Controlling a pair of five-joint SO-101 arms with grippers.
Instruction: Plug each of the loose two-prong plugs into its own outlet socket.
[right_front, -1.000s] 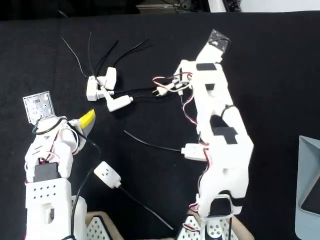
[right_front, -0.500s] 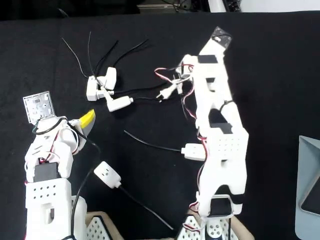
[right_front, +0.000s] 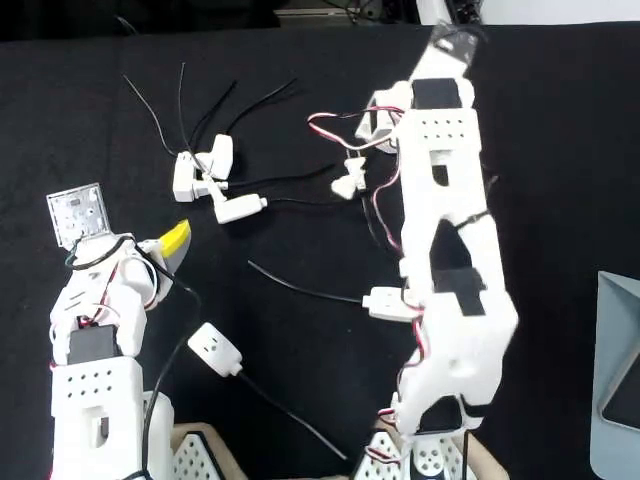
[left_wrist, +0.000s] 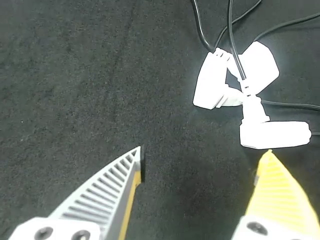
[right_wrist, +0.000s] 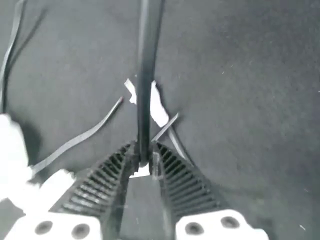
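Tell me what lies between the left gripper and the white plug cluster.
Only bare black table; the left wrist view shows the left gripper open, with the white plug cluster just beyond its yellow fingertip.

The right gripper (right_wrist: 142, 161) fills the near edge of the frame, its dark ribbed fingers (right_wrist: 107, 175) pinched together at the picture's middle. Between the tips sit a black cord (right_wrist: 146, 60) and a sliver of a white plug (right_wrist: 159, 111), more of whose white shows on either side of the cord just beyond them. The cord runs straight from the tips to the far edge. A thin grey wire (right_wrist: 80, 137) slants across the black cloth (right_wrist: 240, 75) beside the fingers, towards blurred white bodies (right_wrist: 11, 137) at the frame's side edge.
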